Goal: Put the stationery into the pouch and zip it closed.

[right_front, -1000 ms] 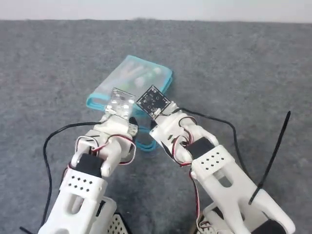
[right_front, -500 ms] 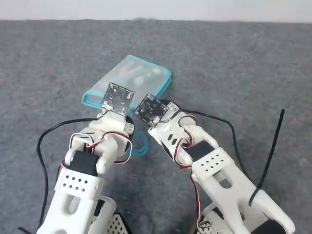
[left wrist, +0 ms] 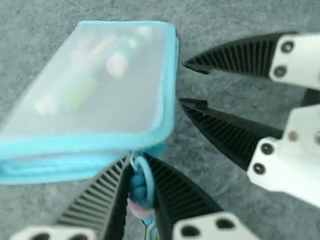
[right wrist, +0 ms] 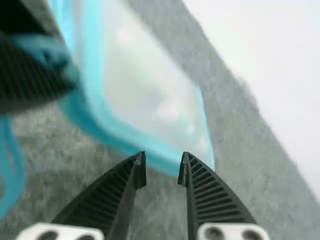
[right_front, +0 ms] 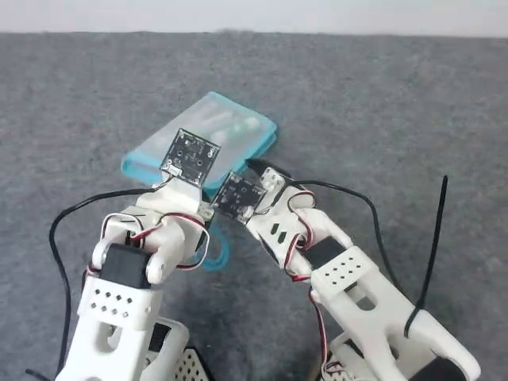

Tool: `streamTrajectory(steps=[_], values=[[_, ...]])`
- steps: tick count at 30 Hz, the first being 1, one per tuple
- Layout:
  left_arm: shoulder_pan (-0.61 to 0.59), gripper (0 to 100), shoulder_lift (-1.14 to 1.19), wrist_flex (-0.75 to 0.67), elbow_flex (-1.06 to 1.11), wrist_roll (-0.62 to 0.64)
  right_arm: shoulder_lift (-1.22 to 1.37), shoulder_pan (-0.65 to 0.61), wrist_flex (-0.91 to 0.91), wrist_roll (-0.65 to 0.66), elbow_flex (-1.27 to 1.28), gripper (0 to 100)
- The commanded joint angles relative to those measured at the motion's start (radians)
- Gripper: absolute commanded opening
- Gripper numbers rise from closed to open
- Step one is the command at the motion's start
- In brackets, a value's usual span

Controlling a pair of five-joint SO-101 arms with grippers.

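Note:
A teal pouch (right_front: 226, 127) with a see-through top lies on the grey carpet, and the stationery (left wrist: 116, 64) shows dimly inside it. In the left wrist view my left gripper (left wrist: 136, 164) is shut on the pouch's teal zipper pull (left wrist: 140, 186) at the corner of the pouch (left wrist: 100, 100). My right gripper (right wrist: 161, 169) stands open with a narrow gap, its tips just short of the teal edge of the pouch (right wrist: 145, 95). From the left wrist it shows as the right gripper (left wrist: 186, 84) beside the pouch's long side.
A teal cord loop (right_front: 216, 252) trails from the zipper pull on the carpet between the left arm (right_front: 171, 230) and the right arm (right_front: 305, 238). Black cables (right_front: 432, 238) arc beside both arms. A white wall edges the carpet at the back.
Both arms have swung to the left. The pouch has slid and turned leftward with the left gripper's pull, and the cord loop has followed.

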Motion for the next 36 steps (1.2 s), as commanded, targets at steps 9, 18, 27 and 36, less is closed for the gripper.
streamTrajectory(steps=[9, 18, 27, 36], values=[[-0.003, 1, -0.002, 0.012, -0.027, -0.011, 0.097, 0.101, 0.008, 0.072, 0.005, 0.6], [0.046, 9, 0.008, -0.310, 0.229, 0.095, -0.117, 0.427, 0.357, -0.299, 0.002, 1.5], [0.227, 12, 0.006, -0.425, 0.289, 0.135, -0.309, 0.414, 0.700, -0.307, 0.009, 1.6], [-0.250, 17, 0.006, -0.284, 0.193, -0.282, -0.334, 0.312, 0.819, -0.310, 0.009, 1.7]])
